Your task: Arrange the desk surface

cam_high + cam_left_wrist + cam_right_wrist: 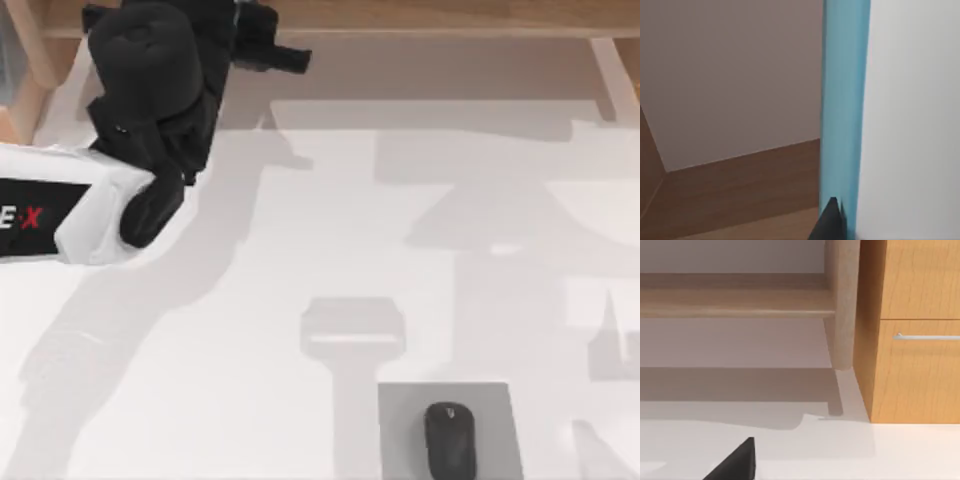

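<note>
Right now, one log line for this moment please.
left gripper: far-left, at shelf board | mouse: on grey pad, near edge | desk surface

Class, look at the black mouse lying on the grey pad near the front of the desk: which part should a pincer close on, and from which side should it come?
Grip the mouse across its two long sides at mid-body, coming straight down from above. It lies flat on the grey pad with its length running front to back, so its narrow width probably suits two fingers best, and its rounded back offers little hold.
</note>
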Tool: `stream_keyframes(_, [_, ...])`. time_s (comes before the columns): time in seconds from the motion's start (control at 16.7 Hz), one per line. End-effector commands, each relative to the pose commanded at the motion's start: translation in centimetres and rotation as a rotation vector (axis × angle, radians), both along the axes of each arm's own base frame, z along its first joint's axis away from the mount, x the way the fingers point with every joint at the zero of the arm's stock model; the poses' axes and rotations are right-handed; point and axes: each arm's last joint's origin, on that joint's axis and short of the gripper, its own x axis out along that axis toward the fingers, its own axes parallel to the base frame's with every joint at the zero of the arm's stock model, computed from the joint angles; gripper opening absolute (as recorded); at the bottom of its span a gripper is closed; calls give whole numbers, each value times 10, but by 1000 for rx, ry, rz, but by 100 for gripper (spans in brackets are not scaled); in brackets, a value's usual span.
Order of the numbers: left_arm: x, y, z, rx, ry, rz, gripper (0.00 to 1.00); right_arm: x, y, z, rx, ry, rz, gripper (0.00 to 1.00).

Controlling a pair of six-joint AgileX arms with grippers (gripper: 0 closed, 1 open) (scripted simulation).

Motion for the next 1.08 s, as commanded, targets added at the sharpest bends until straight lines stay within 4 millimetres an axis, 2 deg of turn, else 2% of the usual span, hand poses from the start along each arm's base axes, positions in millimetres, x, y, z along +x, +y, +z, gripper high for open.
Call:
stream_keyframes(0.3, [-49, 61, -14, 302, -43, -13, 0, 0, 0, 0, 0, 0, 0, 100])
stream_keyframes(0.6, [-85, 128, -51, 641, 34, 50, 0, 0, 0, 0, 0, 0, 0, 100])
stream_keyframes(0.84, [-93, 182, -75, 869, 158, 128, 0, 0, 0, 0, 0, 0, 0, 100])
stream_keyframes(1.08, [-85, 235, -85, 1038, 270, 178, 0, 0, 0, 0, 0, 0, 0, 100])
